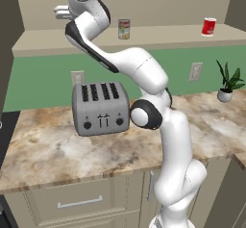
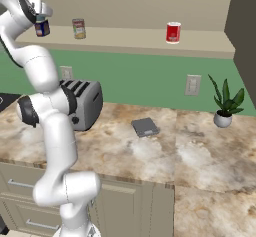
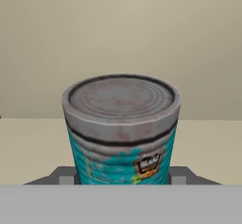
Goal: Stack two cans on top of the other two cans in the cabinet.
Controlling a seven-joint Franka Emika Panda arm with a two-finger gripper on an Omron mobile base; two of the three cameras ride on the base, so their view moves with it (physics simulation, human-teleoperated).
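Gripping the teal-blue can (image 3: 122, 131) at frame centre, my gripper (image 3: 122, 176) hovered (upper left, right base view).

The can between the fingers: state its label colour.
Teal-blue, with a grey metal lid; the can shows best in the hand view.

the shelf (image 2: 130, 40) of the cabinet lies bare between the pale can (image 2: 78, 28) at upper left and the red can (image 2: 173, 32) at upper centre-right, wide enough to pass. at far upper left the claw (image 2: 41, 17) grips the teal can (image 3: 122, 128).
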